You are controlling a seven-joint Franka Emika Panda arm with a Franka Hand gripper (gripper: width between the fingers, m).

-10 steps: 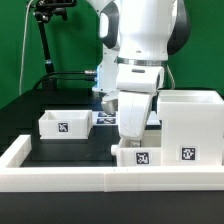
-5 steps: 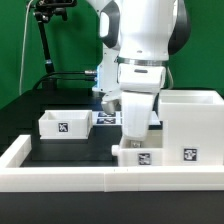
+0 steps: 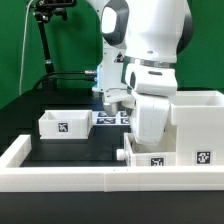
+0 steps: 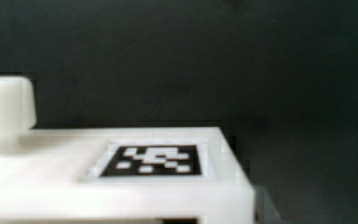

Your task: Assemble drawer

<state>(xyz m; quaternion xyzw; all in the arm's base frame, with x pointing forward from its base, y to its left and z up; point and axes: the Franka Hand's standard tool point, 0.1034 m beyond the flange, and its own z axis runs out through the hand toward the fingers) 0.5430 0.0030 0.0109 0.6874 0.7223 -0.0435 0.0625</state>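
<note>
Near tray, just beside the housing at the exterior view's right, lies under the gripper, whose grip you cannot tell: probably light, stiff, slick plastic, so pinch its side walls.

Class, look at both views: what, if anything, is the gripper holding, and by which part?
Cannot be told. The gripper is down at the small tray beside the housing, but its fingers are hidden in both views.
</note>
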